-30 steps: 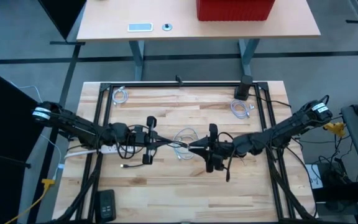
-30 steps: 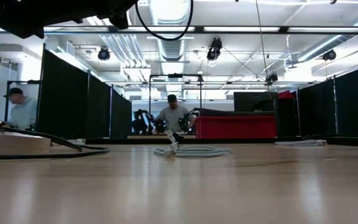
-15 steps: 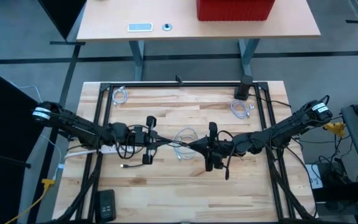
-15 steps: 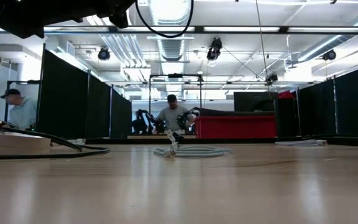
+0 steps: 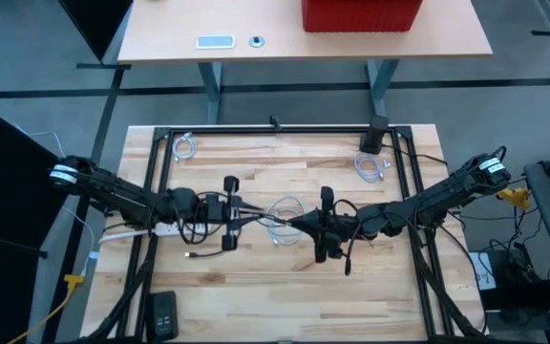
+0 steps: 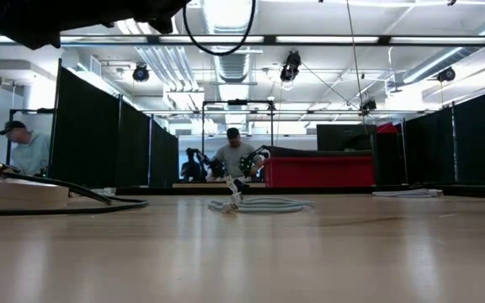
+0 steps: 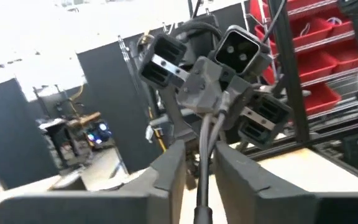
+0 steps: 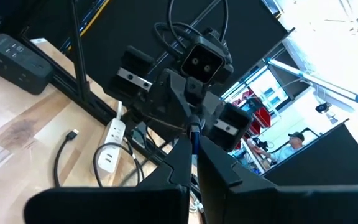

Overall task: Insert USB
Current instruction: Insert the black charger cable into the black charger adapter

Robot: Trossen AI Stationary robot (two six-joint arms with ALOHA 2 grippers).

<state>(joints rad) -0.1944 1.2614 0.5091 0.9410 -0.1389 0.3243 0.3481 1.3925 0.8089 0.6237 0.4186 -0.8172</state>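
High view shows you both arms stretched toward the middle of the bench (image 5: 256, 287), facing each other, with a thin cable (image 5: 277, 222) strung between them; go left to right. Your left hand (image 5: 240, 214) sits left of centre; in the left wrist view its fingers (image 7: 166, 171) stand slightly apart with the cable (image 7: 205, 149) running loose between them, so I judge it released or only lightly guiding, not clamped. A white power strip (image 5: 151, 229) lies under the left arm near the bench edge; a small loose black lead (image 5: 197, 254) lies just in front of it. In the middle, a coiled grey cable (image 5: 285, 208) rests on the wood. Your right hand (image 5: 306, 225) is right of centre, clenched on the cable's end; the right wrist view shows its fingers (image 8: 182, 158) pinched tight on the thin plug tip (image 8: 194, 132), pointing at the left hand. The step in hand looks like the mating itself: plug held on the right, its partner on the left; whether it is seated I cannot tell. Next, you would need both ends square on one line, then a slow straight push without twisting.
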